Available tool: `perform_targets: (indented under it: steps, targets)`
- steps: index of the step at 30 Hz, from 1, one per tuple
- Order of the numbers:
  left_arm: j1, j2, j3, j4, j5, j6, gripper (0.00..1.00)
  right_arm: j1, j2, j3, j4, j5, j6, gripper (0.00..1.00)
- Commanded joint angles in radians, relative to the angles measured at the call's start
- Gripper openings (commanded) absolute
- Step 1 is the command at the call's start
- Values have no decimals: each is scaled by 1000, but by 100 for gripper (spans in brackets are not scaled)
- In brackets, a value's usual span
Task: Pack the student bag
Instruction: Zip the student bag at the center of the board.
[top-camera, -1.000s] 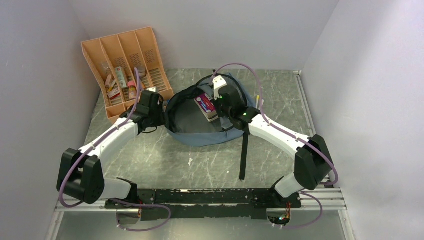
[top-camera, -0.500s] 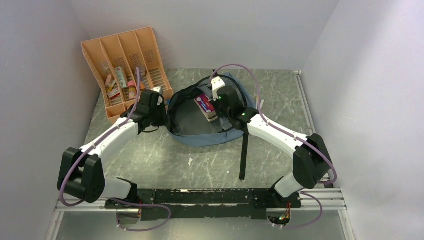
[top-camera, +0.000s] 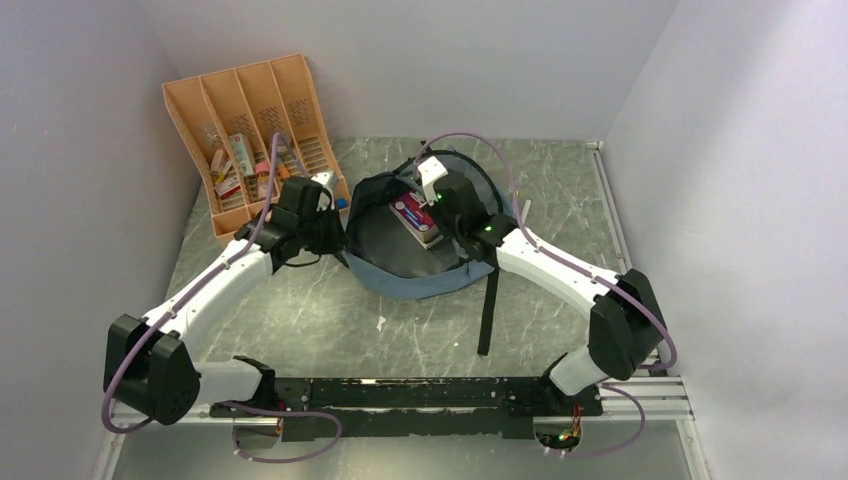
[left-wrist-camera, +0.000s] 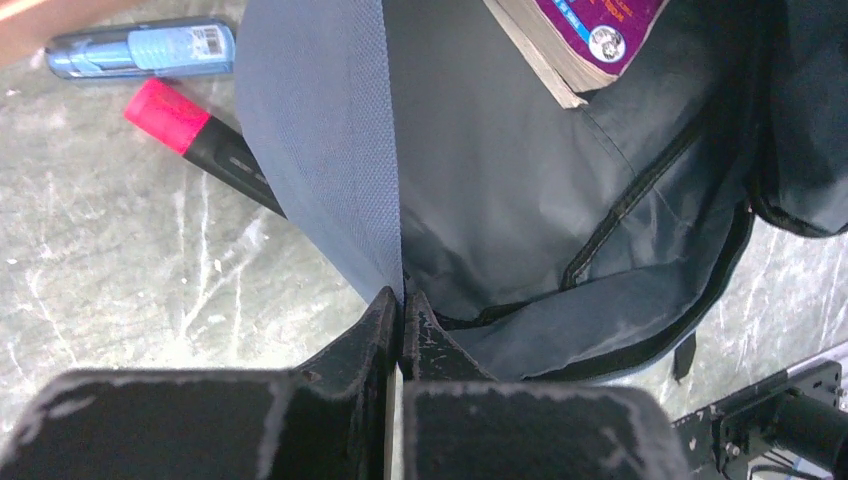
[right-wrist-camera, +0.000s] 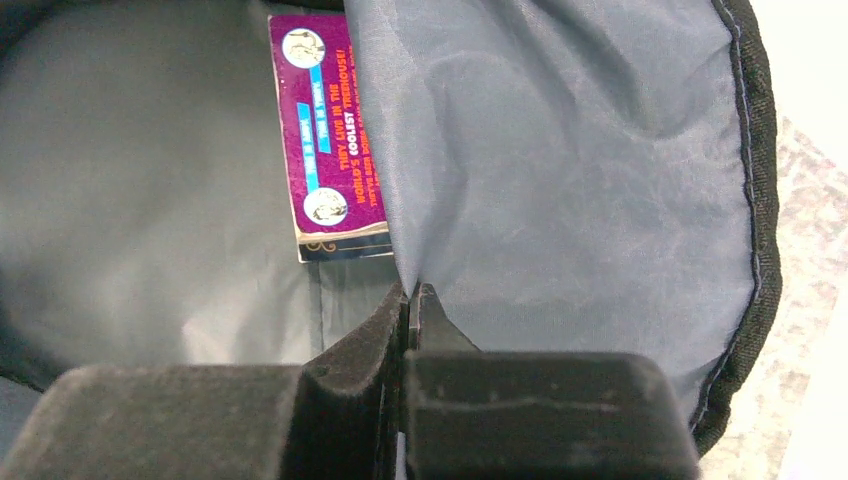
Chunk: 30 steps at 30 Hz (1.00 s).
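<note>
The student bag (top-camera: 412, 282) lies open at the table's middle, grey-blue with a dark lining (left-wrist-camera: 520, 180). A purple book (top-camera: 411, 214) rests inside it, seen too in the left wrist view as the book (left-wrist-camera: 590, 40) and in the right wrist view as the book (right-wrist-camera: 335, 190). My left gripper (top-camera: 340, 232) is shut on the bag's left rim fabric (left-wrist-camera: 330, 150), its tips meeting at the left gripper (left-wrist-camera: 401, 300). My right gripper (top-camera: 440, 222) is shut on the bag's right flap (right-wrist-camera: 560, 190), pinching it at the right gripper (right-wrist-camera: 412, 292).
An orange desk organizer (top-camera: 250, 120) with several small items stands at the back left. A blue marker (left-wrist-camera: 140, 48) and a red-capped marker (left-wrist-camera: 195, 135) lie on the table beside the bag's left edge. A black strap (top-camera: 489, 310) trails toward the arm bases.
My left gripper has closed on the bag's left rim and shifted right and up. The bag's mouth now stands narrower from left to right and rounder. The right gripper stays shut on the flap.
</note>
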<state>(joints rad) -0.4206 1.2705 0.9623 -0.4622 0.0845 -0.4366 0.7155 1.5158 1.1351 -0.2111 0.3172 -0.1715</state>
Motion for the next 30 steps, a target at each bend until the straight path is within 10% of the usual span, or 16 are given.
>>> perform_targets:
  steps: [1, 8, 13, 30]
  targets:
    - [-34, -58, 38, -39, 47, -30, 5, 3, -52, 32, -55, -1, -98, 0]
    - [-64, -85, -23, -32, 10, -46, 5, 4, -51, 45, -109, -241, -102, 3]
    - [-64, -89, -42, -10, 16, -56, 5, 4, -15, 49, -107, -416, -62, 24]
    - [-64, -89, -39, -36, 5, -41, 5, -230, -99, 21, -10, -279, 309, 60]
